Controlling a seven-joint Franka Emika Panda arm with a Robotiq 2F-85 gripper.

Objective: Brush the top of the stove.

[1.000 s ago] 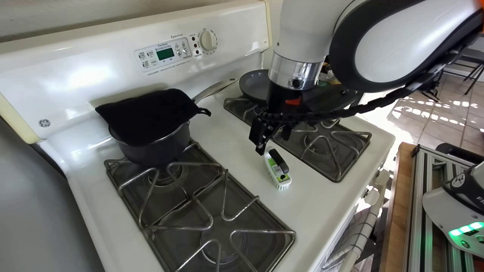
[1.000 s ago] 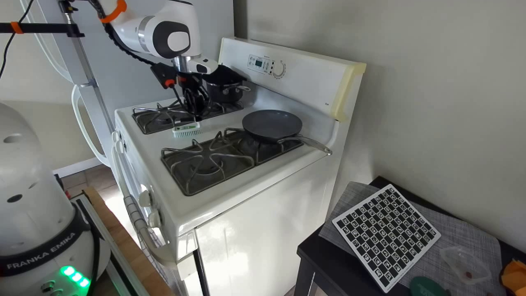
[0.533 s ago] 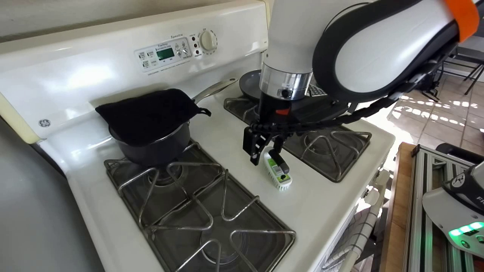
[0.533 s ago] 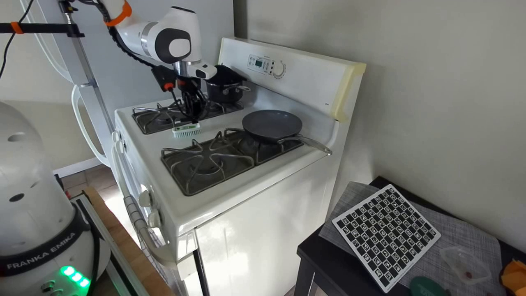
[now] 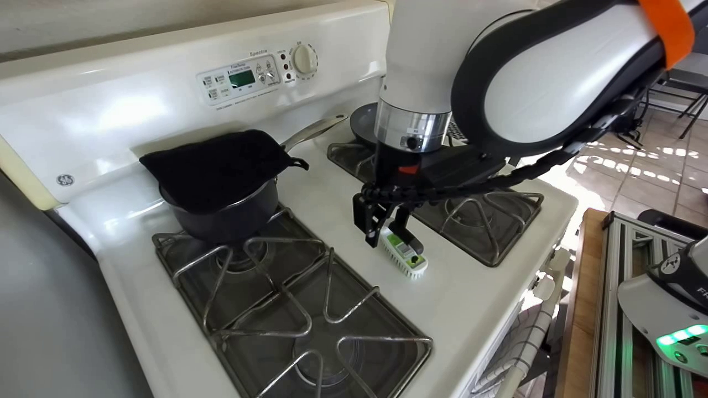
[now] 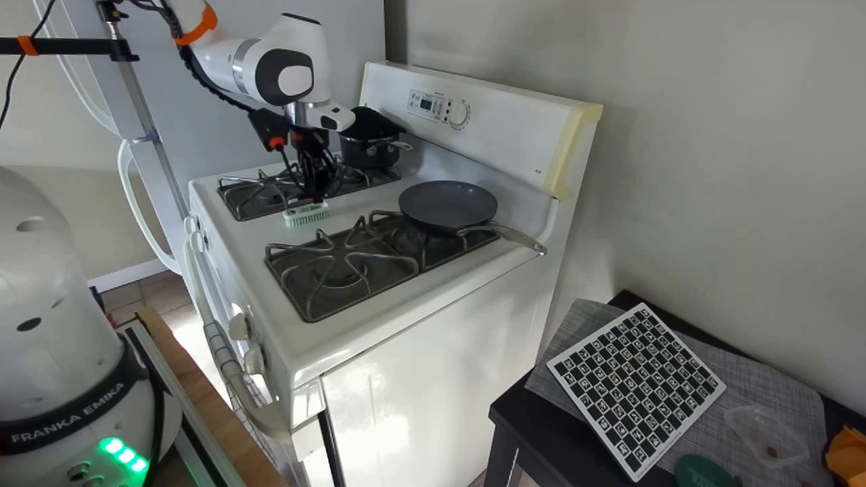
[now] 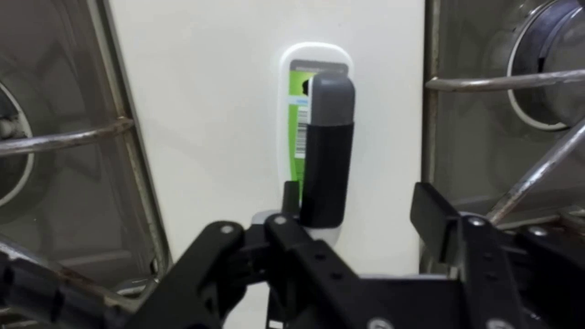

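Note:
The brush (image 5: 405, 257), green and white with a dark handle, rests on the white centre strip of the stove top (image 5: 453, 293). It also shows in an exterior view (image 6: 306, 216) with its pale bristles down. My gripper (image 5: 387, 231) is open and low over the brush's far end. In the wrist view, the black handle (image 7: 328, 173) lies between the spread fingers (image 7: 356, 196), close to the left finger. The right finger is well apart from it. The left finger overlaps the brush's green label (image 7: 295, 132). Whether the left finger touches the brush is unclear.
A dark pot (image 5: 221, 215) covered by a black cloth (image 5: 215, 166) stands on the back of a grate (image 5: 310, 331). A dark skillet (image 6: 446, 206) sits on the other grate (image 6: 342, 270). The control panel (image 5: 238, 83) rises behind.
My gripper has come down and slightly towards the pot's side, from above the brush to around its handle's far end. The brush appears turned slightly. The gripper is still open but closing.

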